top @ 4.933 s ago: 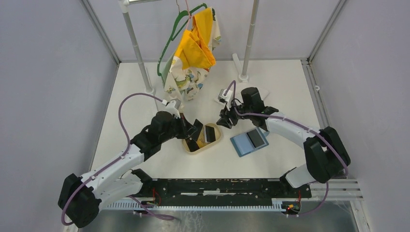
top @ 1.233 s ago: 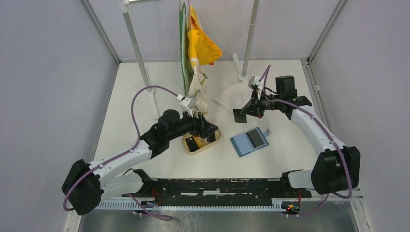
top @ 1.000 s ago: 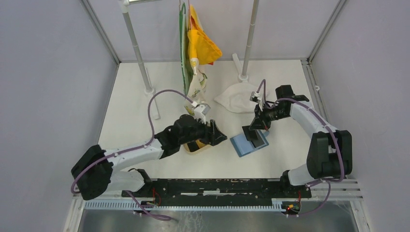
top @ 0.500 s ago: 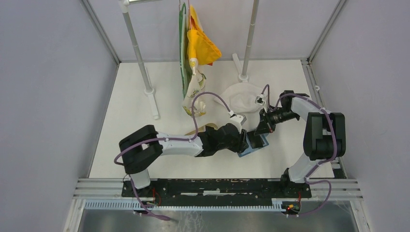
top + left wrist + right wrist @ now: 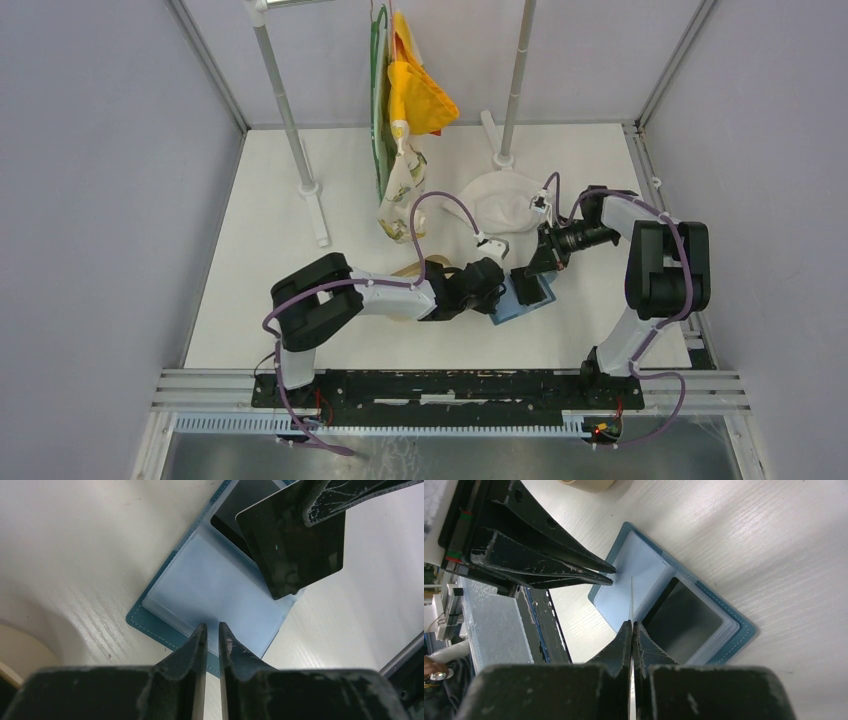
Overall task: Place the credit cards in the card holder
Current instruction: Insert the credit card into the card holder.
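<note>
on the white table [image 5: 262, 240], right fingers [image 5: 620, 647] clamp a card [image 5: 295, 545] over the wallet [image 5: 220, 595], left fingers [image 5: 192, 650] barely apart.

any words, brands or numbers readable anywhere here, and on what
No readable text in any view.
held credit card: plain black face, no print shows
card holder: plain blue, no lettering
hanging printed cloth: a pattern, too small to tell whether it has words
</note>
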